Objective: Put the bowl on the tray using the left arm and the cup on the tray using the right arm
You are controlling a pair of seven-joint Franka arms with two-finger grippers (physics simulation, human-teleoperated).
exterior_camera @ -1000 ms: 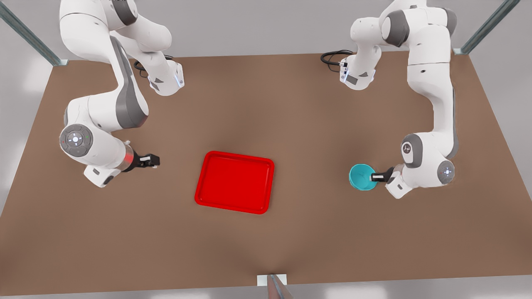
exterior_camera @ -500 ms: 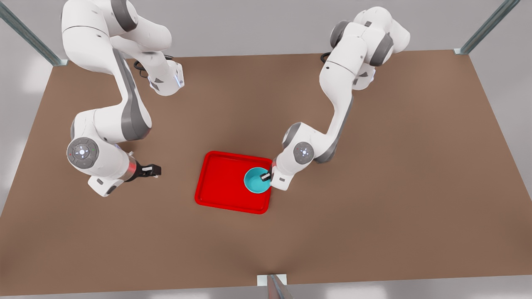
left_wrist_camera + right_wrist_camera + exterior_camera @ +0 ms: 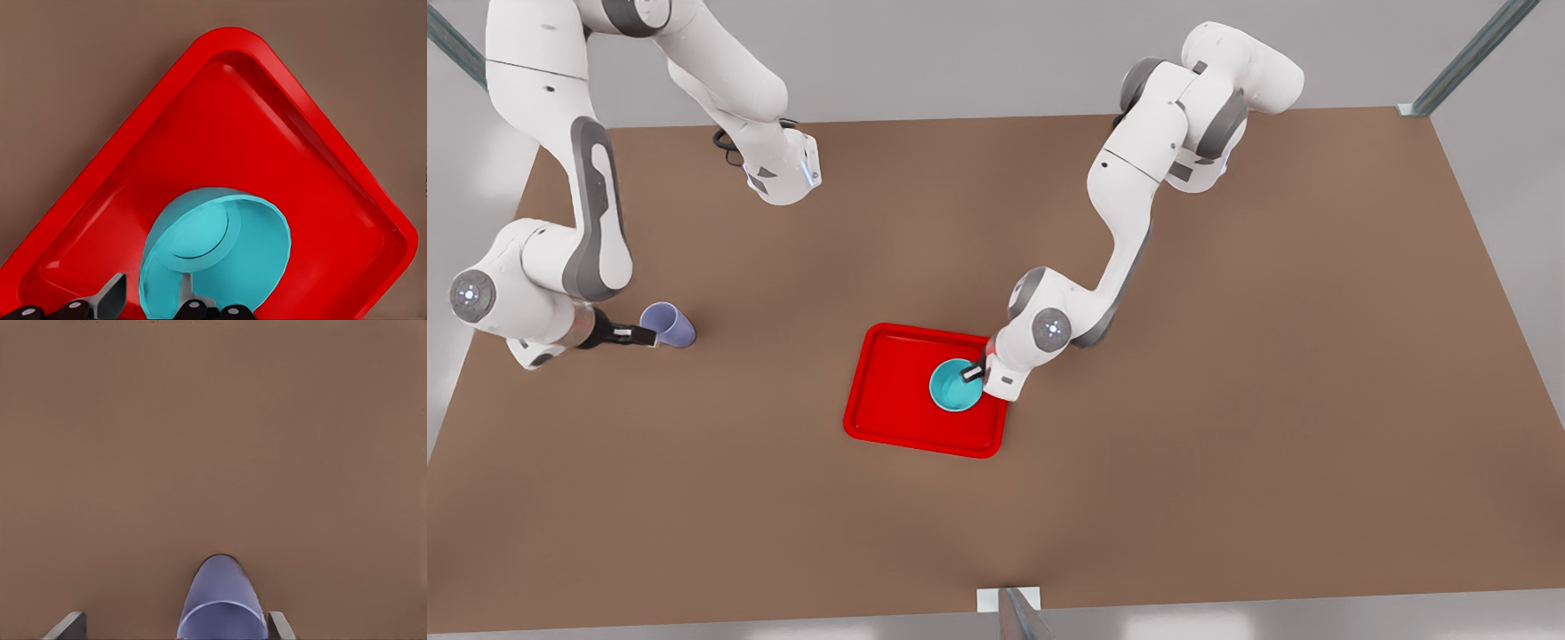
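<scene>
The teal bowl (image 3: 956, 388) sits low over the right half of the red tray (image 3: 898, 391). My left gripper (image 3: 974, 372), on the arm at the front view's right, is partly open around the bowl's rim. In the left wrist view one of its fingers (image 3: 112, 299) is outside the bowl (image 3: 220, 253) and the other is inside, with the tray (image 3: 220, 120) beneath. The lavender cup (image 3: 669, 324) stands on the table at the front view's left. My right gripper (image 3: 637, 336) is open just beside it. The right wrist view shows the cup (image 3: 221, 597) between the spread fingers (image 3: 69, 625).
The brown table (image 3: 1227, 444) stretches wide around the tray. Both arm bases (image 3: 783, 173) stand at the far edge, with black cables beside them. Metal frame posts (image 3: 1467, 58) rise at the far corners, and a small bracket (image 3: 1009, 600) sits at the near edge.
My left gripper carried the bowl from the table's right side onto the tray and shifted it further in. The right arm swung toward the front view's left, bringing its gripper up to the cup.
</scene>
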